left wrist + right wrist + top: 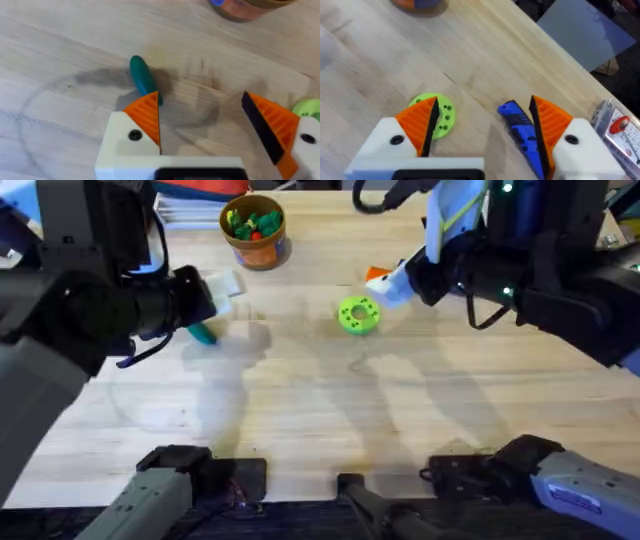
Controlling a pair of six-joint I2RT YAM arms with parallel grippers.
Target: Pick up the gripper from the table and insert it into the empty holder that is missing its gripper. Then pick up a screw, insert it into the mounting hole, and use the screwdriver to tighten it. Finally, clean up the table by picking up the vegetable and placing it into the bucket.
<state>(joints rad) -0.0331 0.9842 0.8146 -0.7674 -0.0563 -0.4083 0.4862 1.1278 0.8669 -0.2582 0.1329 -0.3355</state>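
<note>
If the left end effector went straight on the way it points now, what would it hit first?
Probably the vegetable: it lies on the table just beyond the open left end effector, nearer one fingertip than centred, so it might be grazed rather than enclosed.

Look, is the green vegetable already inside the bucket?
No, the vegetable lies on the bare wooden table, just beyond the left gripper, apart from the bucket.

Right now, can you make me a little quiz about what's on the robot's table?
1. True or false: the left gripper is shut on the vegetable.
2. What colour is the screwdriver by the right gripper? A blue, B red, C yellow.
3. Fill in: the bucket holds green and ____ toy pieces.
Key: 1 false; 2 A; 3 orange.
</note>
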